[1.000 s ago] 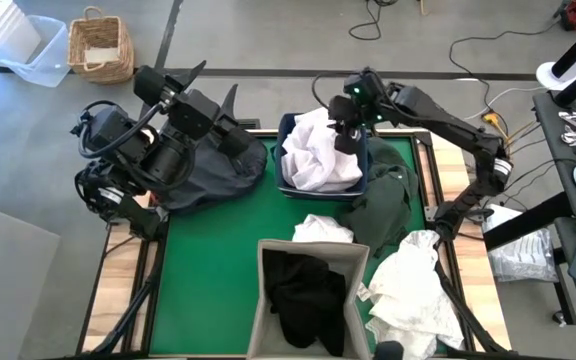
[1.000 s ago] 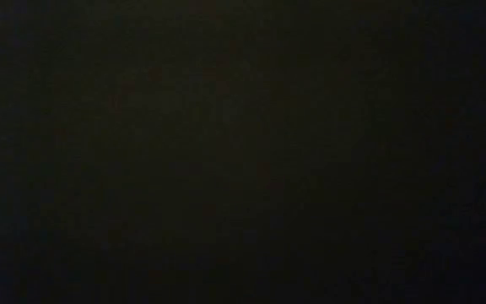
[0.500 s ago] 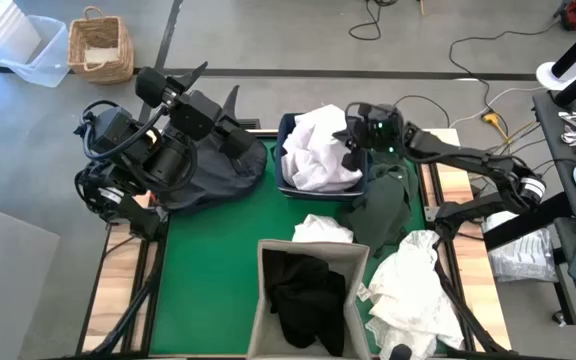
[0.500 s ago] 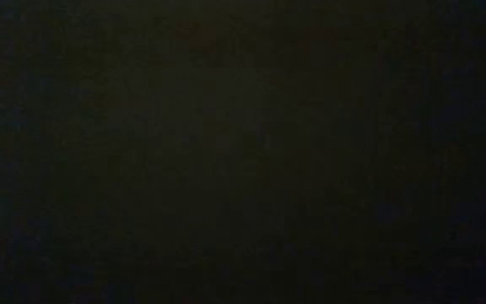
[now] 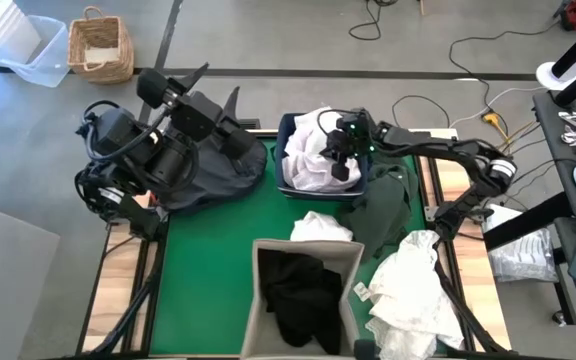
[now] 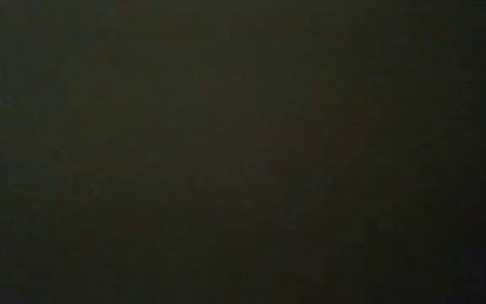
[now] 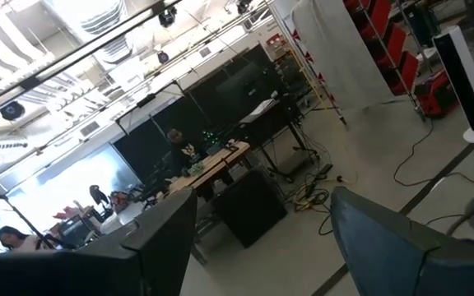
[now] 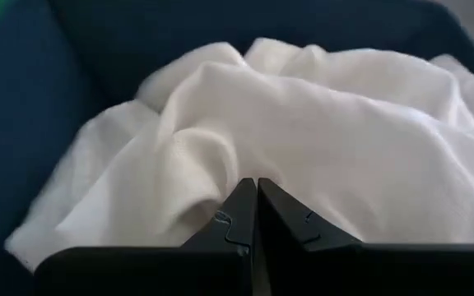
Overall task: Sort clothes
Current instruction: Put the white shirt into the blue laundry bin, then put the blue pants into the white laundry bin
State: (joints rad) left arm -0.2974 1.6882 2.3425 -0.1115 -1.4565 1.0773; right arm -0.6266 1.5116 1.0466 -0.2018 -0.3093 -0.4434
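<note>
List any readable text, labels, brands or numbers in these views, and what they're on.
None can be read.
Small tag on the white garment at the table's near right: print too small to read.
Navy bin, beige bin, both arms: no markings visible.
Low view: dark, shows nothing.
Left wrist view: room background, no legible signs.

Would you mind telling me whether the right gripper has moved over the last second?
Yes. The right gripper has come from the navy bin's far right corner inward over the white clothes in it.
</note>
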